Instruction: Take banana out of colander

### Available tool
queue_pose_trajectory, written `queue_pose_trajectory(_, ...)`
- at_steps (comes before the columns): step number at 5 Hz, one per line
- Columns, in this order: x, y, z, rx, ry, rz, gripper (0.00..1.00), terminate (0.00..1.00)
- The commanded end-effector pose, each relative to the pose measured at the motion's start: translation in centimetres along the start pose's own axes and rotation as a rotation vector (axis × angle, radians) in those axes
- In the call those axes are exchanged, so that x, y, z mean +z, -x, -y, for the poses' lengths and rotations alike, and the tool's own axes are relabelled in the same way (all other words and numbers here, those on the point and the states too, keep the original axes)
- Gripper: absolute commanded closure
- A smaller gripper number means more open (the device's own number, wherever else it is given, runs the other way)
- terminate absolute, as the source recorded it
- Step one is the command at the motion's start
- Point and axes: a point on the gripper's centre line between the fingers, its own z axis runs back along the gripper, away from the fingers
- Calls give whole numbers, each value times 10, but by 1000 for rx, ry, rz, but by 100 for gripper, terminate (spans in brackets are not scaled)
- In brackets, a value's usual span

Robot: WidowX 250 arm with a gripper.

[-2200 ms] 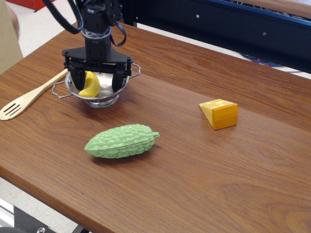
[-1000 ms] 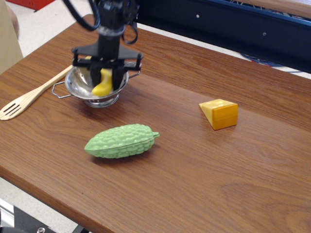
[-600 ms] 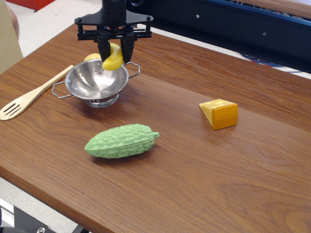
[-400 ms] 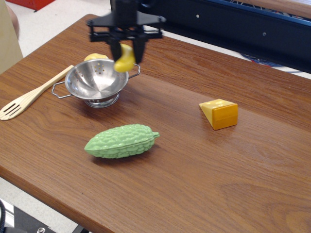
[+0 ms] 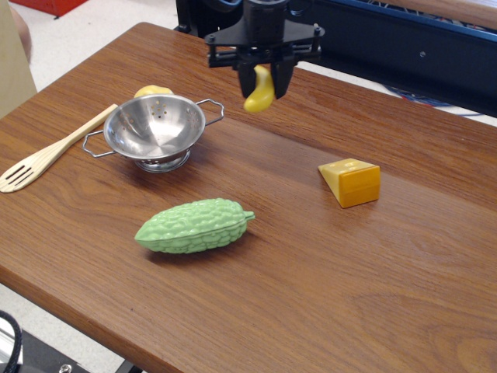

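Note:
My gripper (image 5: 265, 81) is shut on the small bright-yellow banana (image 5: 260, 93) and holds it in the air above the table, to the right of the colander. The banana hangs down between the two black fingers. The steel colander (image 5: 154, 130) stands upright on the wooden table at the left, and its bowl shows nothing inside. The gripper is well clear of its rim.
A green gourd (image 5: 194, 225) lies in front of the colander. An orange-yellow cheese wedge (image 5: 351, 181) sits at the right. A wooden slotted spoon (image 5: 48, 155) lies left of the colander. A pale yellow lump (image 5: 152, 91) peeks out behind the colander. The table's front edge runs along the bottom left.
The gripper closed on the banana inside the colander, lifted it out and carried it up and to the right. The colander now stands without the banana.

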Motion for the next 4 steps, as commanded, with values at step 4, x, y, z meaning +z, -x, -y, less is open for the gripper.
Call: queue_pose_trajectory(4,-51,-53,8,133,-116,57,100,0)
